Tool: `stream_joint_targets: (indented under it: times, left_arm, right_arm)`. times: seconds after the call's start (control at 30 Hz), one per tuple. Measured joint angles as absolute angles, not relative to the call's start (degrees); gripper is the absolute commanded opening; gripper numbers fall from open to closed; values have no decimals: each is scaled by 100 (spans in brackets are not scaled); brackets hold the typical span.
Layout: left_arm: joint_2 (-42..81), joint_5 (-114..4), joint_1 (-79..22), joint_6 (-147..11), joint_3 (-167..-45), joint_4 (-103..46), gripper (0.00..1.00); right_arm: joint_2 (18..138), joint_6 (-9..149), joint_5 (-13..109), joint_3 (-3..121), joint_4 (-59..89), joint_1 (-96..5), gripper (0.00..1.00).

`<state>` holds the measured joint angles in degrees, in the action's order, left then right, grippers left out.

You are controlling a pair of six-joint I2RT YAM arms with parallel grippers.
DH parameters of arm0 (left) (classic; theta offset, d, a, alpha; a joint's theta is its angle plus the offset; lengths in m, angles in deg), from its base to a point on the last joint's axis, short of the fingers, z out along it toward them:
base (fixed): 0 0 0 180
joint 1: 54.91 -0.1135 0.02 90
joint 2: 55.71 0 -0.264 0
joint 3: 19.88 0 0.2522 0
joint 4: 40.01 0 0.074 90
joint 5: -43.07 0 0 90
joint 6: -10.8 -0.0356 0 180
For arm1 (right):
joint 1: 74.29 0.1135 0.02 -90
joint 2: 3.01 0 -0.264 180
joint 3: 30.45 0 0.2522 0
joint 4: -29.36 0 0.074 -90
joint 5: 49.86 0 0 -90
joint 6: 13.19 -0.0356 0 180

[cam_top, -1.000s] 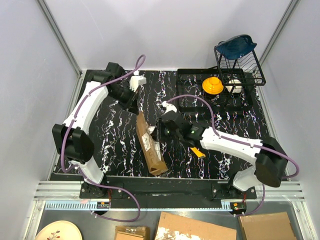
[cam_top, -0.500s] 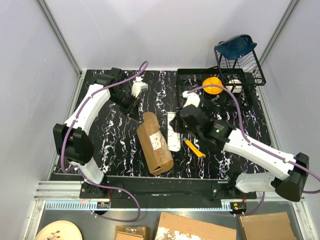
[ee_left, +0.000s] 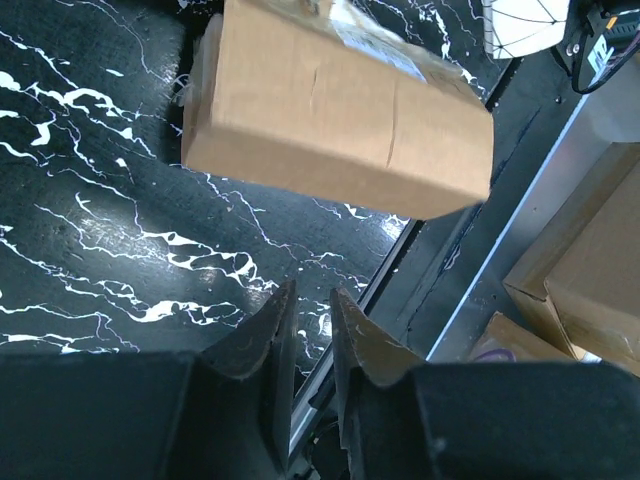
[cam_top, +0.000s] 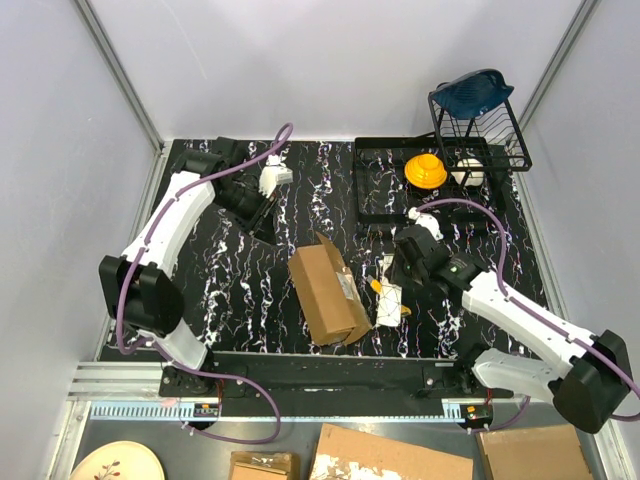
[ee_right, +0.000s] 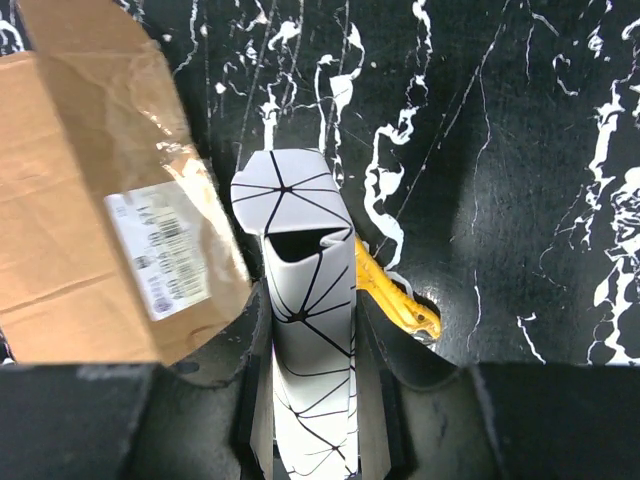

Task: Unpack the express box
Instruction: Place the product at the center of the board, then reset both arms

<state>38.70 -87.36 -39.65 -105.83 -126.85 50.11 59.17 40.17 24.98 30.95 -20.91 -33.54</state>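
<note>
The express box (cam_top: 328, 295) is lying mid-tabletop (cam_top: 220, 275), its far flap standing open. Just beside it, toward the right arm, the right hand (ee_right: 305, 370) is pinching a white black-lined package (ee_right: 298, 280), seemingly the contents, over a yellow knife (ee_right: 395, 302). Off the box's far-left corner, the left hand (ee_left: 310, 320) is hanging barely parted and empty. Setting the package down is likely what is remaining.

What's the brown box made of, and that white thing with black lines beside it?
Express box: looks like matte brown cardboard, from its creased flaps; wrinkled clear tape and a paper label on top. White black-lined package: probably thin smooth card, given its crisp folded edges, though plastic is possible.
</note>
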Motion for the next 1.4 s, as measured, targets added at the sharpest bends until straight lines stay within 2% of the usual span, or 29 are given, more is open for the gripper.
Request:
stream_joint_targets:
  times: [0.3,0.4,0.43,0.57,0.6,0.67,0.83,0.93,0.97,1.17,1.2,1.27,1.4]
  left_arm:
    - [3664,-8838,-3969,-10618,-12411,5024,25]
    - [3653,-8841,-3969,-10624,-12368,5024,25]
    - [3649,-8841,-3971,-10633,-12348,5017,26]
    - [3629,-8841,-3969,-10666,-12285,5015,26]
    - [3623,-8841,-3971,-10672,-12276,5017,26]
    - [3603,-8841,-3969,-10688,-12269,5022,26]
    - [3505,-8843,-3969,-10753,-12258,5035,27]
    - [3441,-8867,-3971,-10766,-12237,5035,32]
    - [3426,-8876,-3969,-10769,-12232,5039,37]
    - [3216,-8845,-3971,-10731,-12051,4954,52]
    - [3160,-8830,-3971,-10721,-12001,4934,59]
    - [3052,-8803,-3973,-10681,-11887,4866,65]
    - [2819,-8694,-4032,-10511,-11618,4637,99]
  right_arm:
    - [6647,4080,3796,2641,-1086,-3754,15]
    - [6876,4135,4166,2612,-804,-3837,34]
    - [6924,4170,4284,2612,-721,-3848,45]
    - [7047,4358,4592,2614,-470,-3859,61]
    - [7044,4362,4612,2617,-459,-3863,67]
    - [7023,4443,4618,2660,-467,-3869,89]
    - [6644,4611,4430,2874,-734,-3893,93]
    - [6266,4631,4236,2944,-944,-3928,98]
    - [6115,4637,4124,2971,-1071,-3946,100]
    - [5499,4532,3246,3305,-2144,-3994,100]
    - [5436,4489,3106,3364,-2321,-3996,100]
    - [5333,4427,2911,3456,-2625,-4003,100]
    - [5099,4397,2710,3519,-2983,-4007,100]
